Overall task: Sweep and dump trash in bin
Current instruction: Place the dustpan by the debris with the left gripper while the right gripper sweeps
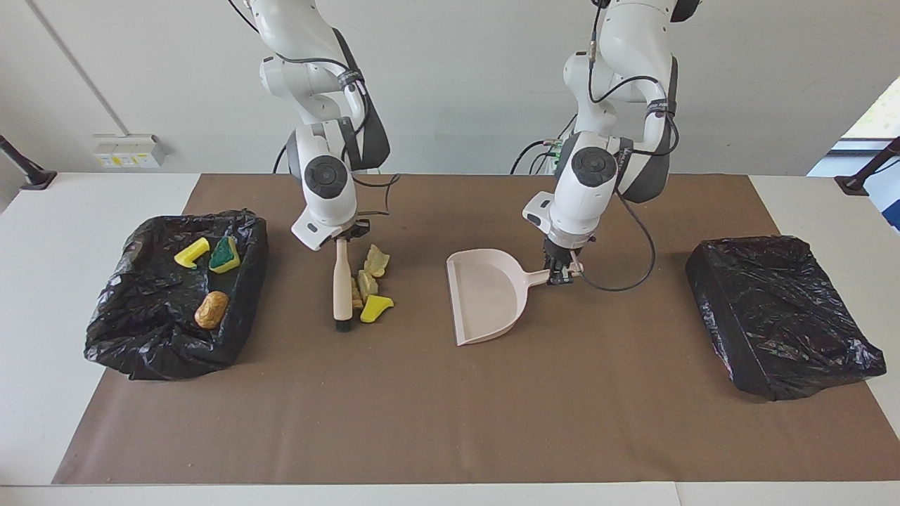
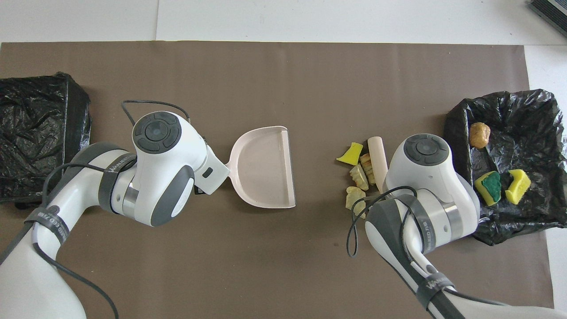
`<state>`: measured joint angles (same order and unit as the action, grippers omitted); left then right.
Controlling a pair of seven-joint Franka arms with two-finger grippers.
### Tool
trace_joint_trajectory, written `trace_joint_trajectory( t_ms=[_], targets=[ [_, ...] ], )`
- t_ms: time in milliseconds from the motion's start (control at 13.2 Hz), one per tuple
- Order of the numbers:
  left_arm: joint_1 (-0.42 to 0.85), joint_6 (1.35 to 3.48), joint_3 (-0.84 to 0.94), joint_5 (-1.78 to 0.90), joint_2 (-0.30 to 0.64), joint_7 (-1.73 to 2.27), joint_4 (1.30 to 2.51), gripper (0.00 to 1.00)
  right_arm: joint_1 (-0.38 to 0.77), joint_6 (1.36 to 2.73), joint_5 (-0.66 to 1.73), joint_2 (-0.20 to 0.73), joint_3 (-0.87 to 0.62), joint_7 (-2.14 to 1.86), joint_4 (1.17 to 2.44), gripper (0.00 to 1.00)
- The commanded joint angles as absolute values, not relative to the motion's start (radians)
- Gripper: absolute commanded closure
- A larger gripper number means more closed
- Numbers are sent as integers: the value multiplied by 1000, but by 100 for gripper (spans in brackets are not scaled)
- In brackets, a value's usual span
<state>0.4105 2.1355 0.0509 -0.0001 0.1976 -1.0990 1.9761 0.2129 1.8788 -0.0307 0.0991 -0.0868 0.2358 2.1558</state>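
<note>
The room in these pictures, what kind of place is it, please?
Probably a robotics lab, not a home: two robot arms are mounted at a white table covered by a brown mat, with staged trash, a dustpan and bag-lined bins.

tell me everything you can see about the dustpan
The dustpan is pale beige-pink, plastic by the look, with a flat tray, a low raised rim around three sides, an open straight lip and a short handle. It is empty. It rests on the brown mat near the table's middle, its lip turned toward the scraps and brush, apart from them. The left gripper is shut on its handle.
</note>
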Motion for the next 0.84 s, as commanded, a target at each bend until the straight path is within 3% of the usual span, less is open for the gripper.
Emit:
trace_joint_trajectory(
  t_ms=[0,760],
  targets=[
    [426,2164,41,21,146,-1103,2048,100,247,1873,55,92,-94,259,2177,100],
    [469,2171,40,35,117,-1031,2098,100,456,1997,474,138,-95,250,2117,100]
  ],
)
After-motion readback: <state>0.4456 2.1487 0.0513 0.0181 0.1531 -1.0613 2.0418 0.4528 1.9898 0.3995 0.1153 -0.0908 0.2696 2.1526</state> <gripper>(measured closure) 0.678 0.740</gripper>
